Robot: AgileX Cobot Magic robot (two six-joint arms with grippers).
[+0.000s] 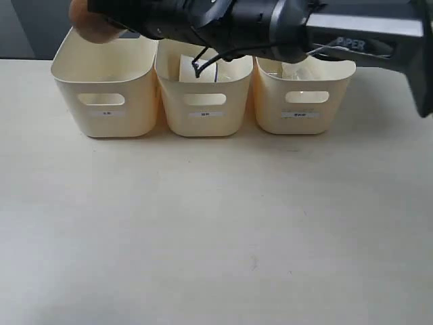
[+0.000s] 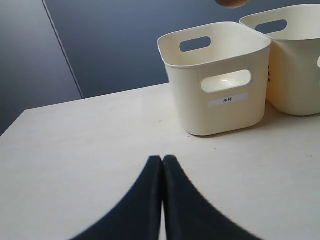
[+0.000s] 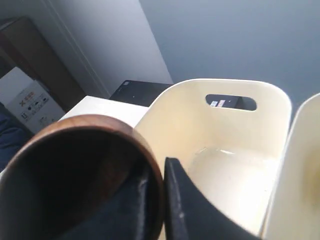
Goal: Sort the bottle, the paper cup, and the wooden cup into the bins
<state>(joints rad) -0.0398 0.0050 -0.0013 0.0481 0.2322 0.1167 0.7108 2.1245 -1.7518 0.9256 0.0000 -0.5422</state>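
At the upper left of the exterior view, the wooden cup [image 1: 91, 24] hangs above the back rim of the left bin [image 1: 108, 101]. The right gripper [image 3: 156, 200], reaching across from the right, pinches the cup's rim, one finger inside, one outside. The bin's open cavity lies just beside and below the cup. The paper cup [image 1: 197, 68] sits in the middle bin [image 1: 203, 112]. The left gripper [image 2: 162, 192] is closed and empty, resting low near the table [image 1: 216, 237].

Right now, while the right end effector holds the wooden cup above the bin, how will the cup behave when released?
The wooden cup looks rigid and thick-walled, so it should likely survive a short drop into the left bin. Its rounded body may roll or tip on landing. The right end effector pinches only the rim, one finger inside, so the smooth wood might slip or swing.
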